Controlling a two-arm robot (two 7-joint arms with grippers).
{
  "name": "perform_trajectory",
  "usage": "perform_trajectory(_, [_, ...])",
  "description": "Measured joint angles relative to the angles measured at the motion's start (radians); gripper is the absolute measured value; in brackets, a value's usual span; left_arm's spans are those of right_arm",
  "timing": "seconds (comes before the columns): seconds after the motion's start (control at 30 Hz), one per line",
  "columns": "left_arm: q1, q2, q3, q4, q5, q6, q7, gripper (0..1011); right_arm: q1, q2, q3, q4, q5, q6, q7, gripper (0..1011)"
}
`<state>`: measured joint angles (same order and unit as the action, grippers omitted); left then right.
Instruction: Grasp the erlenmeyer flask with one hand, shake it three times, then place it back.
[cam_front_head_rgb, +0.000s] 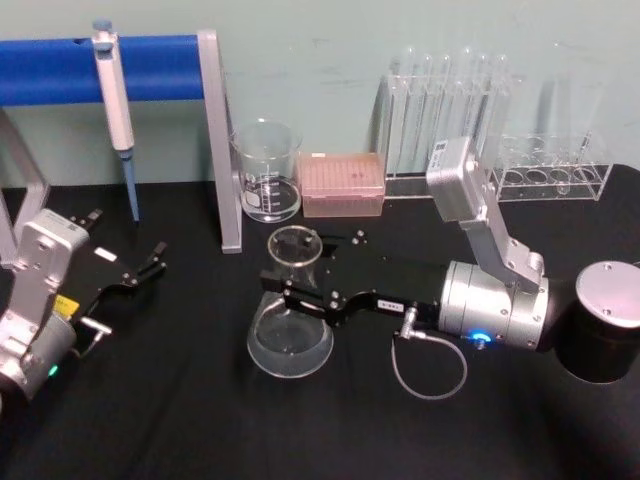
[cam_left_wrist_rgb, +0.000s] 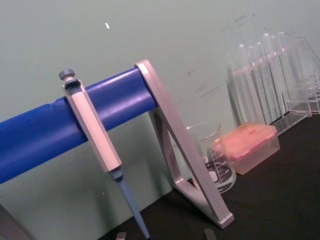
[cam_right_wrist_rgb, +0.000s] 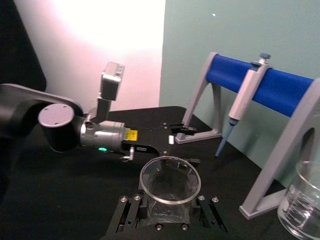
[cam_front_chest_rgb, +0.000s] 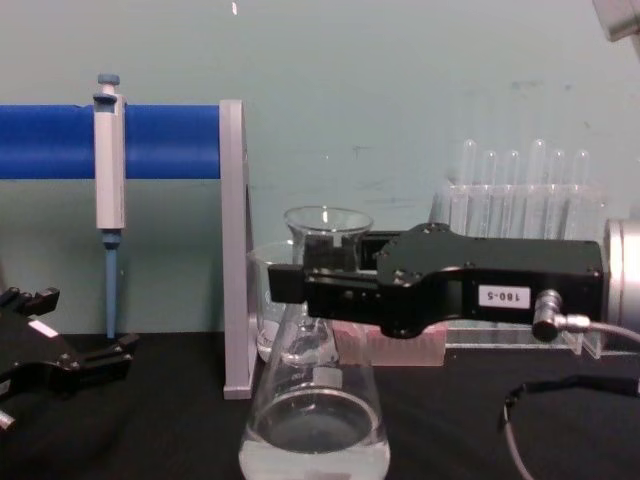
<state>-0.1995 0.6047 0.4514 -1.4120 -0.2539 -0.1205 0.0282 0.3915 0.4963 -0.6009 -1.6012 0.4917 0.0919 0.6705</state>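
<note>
Glassware at the near centre of the black counter (cam_front_head_rgb: 180, 420): one clear glass conical erlenmeyer flask (cam_front_head_rgb: 290, 340), upright, with a shallow layer of clear liquid in its wide base (cam_front_chest_rgb: 315, 440). Whether the base bears on the counter or sits just above it cannot be confirmed. The black two-fingered right end effector (cam_front_head_rgb: 292, 290), which has a silver cylindrical wrist and a small white label printed with digits, reaches in level from the right. It is pinching the flask's narrow neck just below the flared rim, one finger on each side (cam_right_wrist_rgb: 167, 220). A thin grey cable (cam_front_head_rgb: 430, 370) loops in the air beside its wrist. The black left end effector (cam_front_head_rgb: 125, 245) lies low at the left, well apart from the flask, fingers spread and gripping nothing (cam_front_chest_rgb: 75, 330). Behind the flask stands a straight-sided clear glass beaker (cam_front_head_rgb: 268, 180), and just to its right a translucent pink plastic box (cam_front_head_rgb: 342, 185). A grey metal frame with a blue horizontal bar (cam_front_head_rgb: 150, 68) stands at the back left, and a grey-and-blue pipette (cam_front_head_rgb: 118, 110) hangs from the bar. Clear acrylic racks of tall thin glass test tubes (cam_front_head_rgb: 450, 110) line the back right against the pale green wall.
</note>
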Motion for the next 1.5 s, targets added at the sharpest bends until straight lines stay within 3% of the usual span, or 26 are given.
perform_trajectory(0.43, [0.000,0.000,0.000,0.000,0.000,0.000,0.000,1001,0.029,0.024,-0.048,0.007,0.021,-0.032,0.056,451])
perform_trajectory(0.7, [0.000,0.000,0.000,0.000,0.000,0.000,0.000,1001,0.036,0.027,-0.052,0.016,0.026,-0.037,0.043,450])
perform_trajectory(1.1, [0.000,0.000,0.000,0.000,0.000,0.000,0.000,1001,0.023,-0.005,0.007,0.047,0.014,-0.015,-0.107,451])
perform_trajectory(1.5, [0.000,0.000,0.000,0.000,0.000,0.000,0.000,1001,0.000,-0.047,0.086,0.077,-0.057,-0.005,-0.277,451])
